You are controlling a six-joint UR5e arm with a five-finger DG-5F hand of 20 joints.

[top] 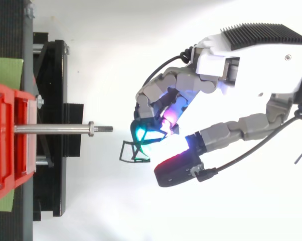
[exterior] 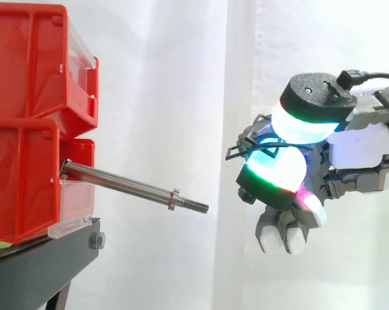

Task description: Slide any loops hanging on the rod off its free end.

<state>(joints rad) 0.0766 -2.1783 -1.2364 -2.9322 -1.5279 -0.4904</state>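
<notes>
Two glossy red plastic bins [exterior: 26, 64] are stacked at the left, and a smooth steel rod [exterior: 130, 184] with a threaded tip is seen projecting from them. A thin, angular black loop is pinched between the curled fingertips of the hand [top: 206, 80], clear of the rod's free end.

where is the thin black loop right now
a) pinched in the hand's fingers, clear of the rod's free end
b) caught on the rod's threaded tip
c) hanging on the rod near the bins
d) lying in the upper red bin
a: the black loop is pinched in the fingers of the hand, apart from the threaded free end of the rod, and no loop hangs on the rod.
</notes>
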